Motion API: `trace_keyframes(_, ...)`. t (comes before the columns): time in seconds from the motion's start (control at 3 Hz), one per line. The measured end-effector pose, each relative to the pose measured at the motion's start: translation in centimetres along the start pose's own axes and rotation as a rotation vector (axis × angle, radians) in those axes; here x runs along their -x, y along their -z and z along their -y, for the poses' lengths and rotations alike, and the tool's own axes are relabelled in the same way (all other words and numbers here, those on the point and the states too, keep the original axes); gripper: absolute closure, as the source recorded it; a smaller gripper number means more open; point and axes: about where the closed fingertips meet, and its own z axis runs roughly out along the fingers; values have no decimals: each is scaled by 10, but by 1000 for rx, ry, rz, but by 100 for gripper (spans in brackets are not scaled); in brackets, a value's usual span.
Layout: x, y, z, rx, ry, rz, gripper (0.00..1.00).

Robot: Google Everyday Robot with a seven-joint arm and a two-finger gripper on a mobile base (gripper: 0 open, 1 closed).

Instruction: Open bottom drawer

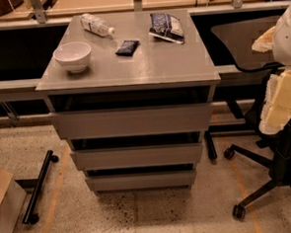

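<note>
The grey cabinet (128, 70) stands in the middle of the camera view with three flat, handleless drawer fronts stacked below its top. The bottom drawer (141, 180) is the lowest and narrowest-looking panel, just above the floor, with a dark gap over it. The middle drawer front (137, 157) and the taller top drawer front (132, 121) sit above it. My gripper (279, 98), white and pale yellow, hangs at the right edge of the view, higher than the cabinet top. It is well to the right of the cabinet and touches nothing.
On the cabinet top lie a white bowl (72, 56), a plastic bottle (96, 25), a small dark packet (127, 47) and a snack bag (166, 27). A black office chair (267, 175) stands right of the cabinet. A black wheeled bar (38, 187) and a cardboard box (5, 206) lie at left.
</note>
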Motion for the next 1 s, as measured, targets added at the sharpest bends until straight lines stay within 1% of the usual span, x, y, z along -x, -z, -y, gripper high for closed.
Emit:
trace_keyframes(0.33, 0, 0, 0, 0, 0, 0, 0)
trace_keyframes(0.67, -2, -11, -1, -4, -12, 52, 0)
trace_keyframes(1.0, -4, -38, -3, 5, -25, 158, 0)
